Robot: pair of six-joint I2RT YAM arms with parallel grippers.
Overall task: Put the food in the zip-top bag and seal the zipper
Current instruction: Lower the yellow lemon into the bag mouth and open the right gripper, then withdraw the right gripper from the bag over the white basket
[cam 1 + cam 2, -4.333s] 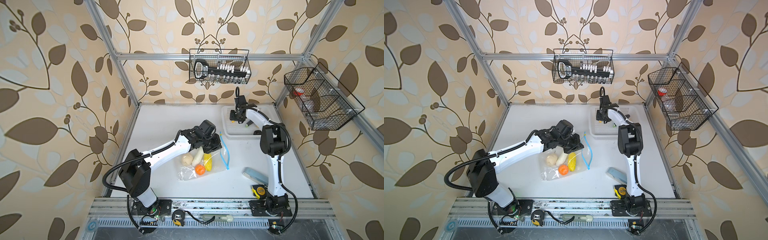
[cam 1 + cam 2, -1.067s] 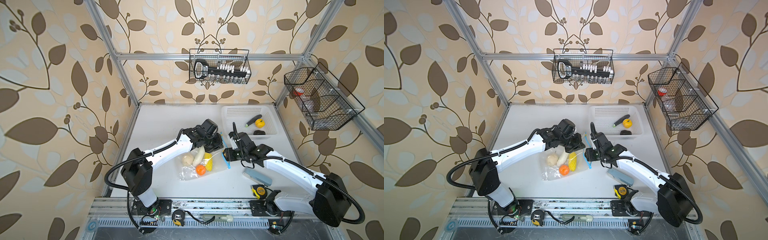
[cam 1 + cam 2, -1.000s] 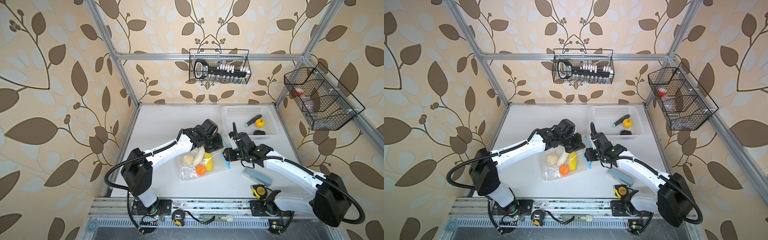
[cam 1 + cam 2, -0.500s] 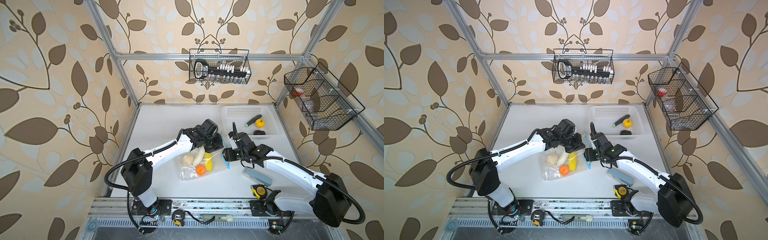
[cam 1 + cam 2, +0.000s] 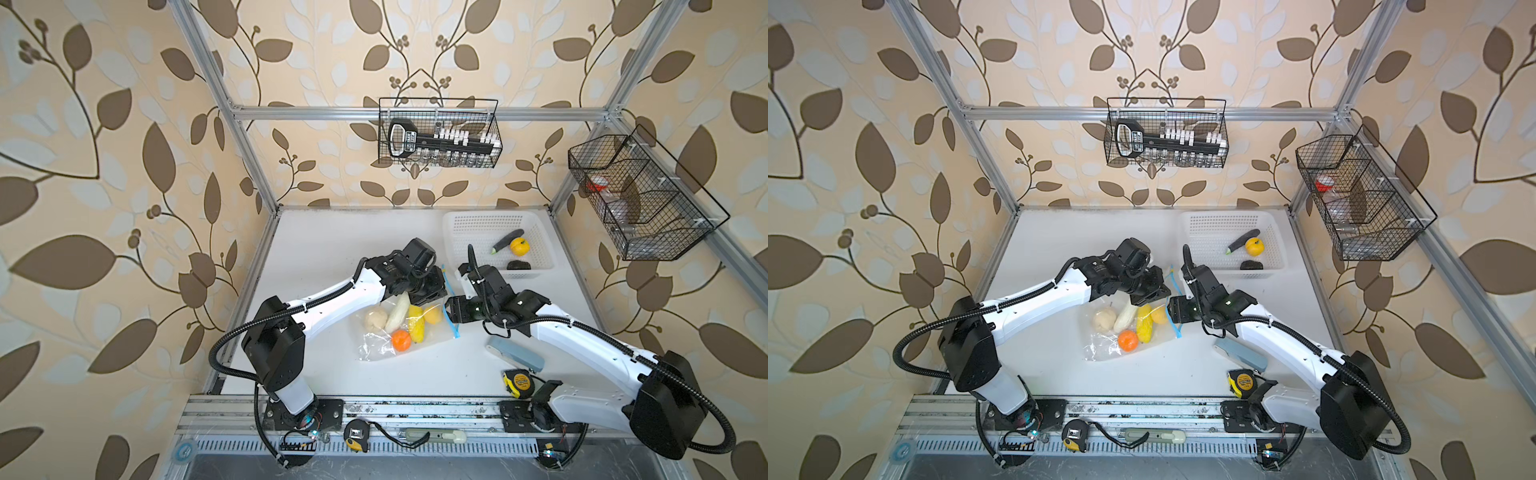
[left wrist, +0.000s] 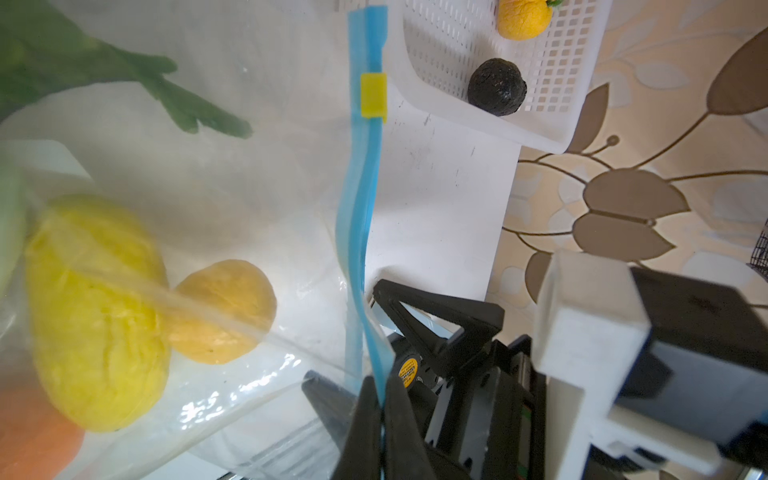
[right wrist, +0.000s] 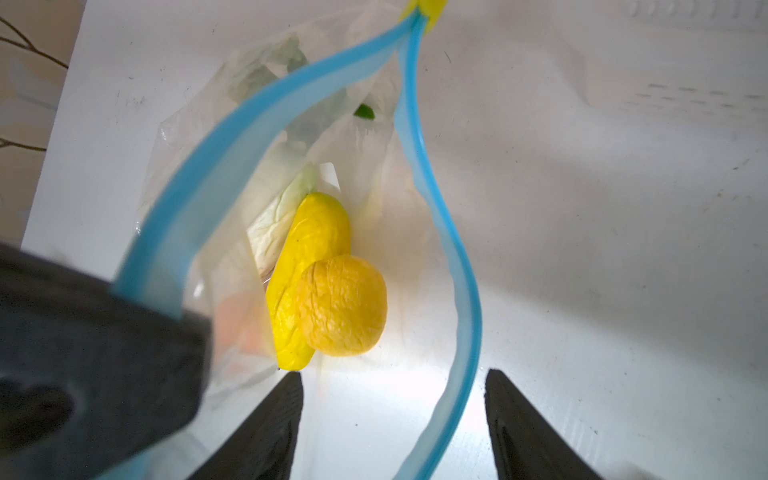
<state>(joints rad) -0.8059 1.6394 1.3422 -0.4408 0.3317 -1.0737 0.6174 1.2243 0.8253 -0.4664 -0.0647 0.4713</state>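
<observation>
The clear zip-top bag (image 5: pixel 374 351) lies mid-table and holds orange, yellow, beige and pale green-white food (image 5: pixel 401 340). A round yellow-orange piece (image 7: pixel 343 305) lies loose just inside the mouth. My left gripper (image 6: pixel 380 399) is shut on one lip of the blue zipper (image 6: pixel 359 199) and holds the mouth apart. The yellow slider (image 6: pixel 372 95) sits at the far end. My right gripper (image 7: pixel 392 415) is open at the mouth, with the other zipper lip running between its fingers, untouched. More food (image 5: pixel 519 246) lies in the white basket (image 5: pixel 457 232).
A pale blue-grey case (image 5: pixel 515 359) and a yellow tape measure (image 5: pixel 518 383) lie near the front right, beside the right arm. Black wire baskets hang on the back wall (image 5: pixel 438 133) and the right wall (image 5: pixel 640 199).
The right arm came from the basket to the bag mouth. Over the last second its jaws have spread wider. The left gripper has kept its hold on the zipper lip.
</observation>
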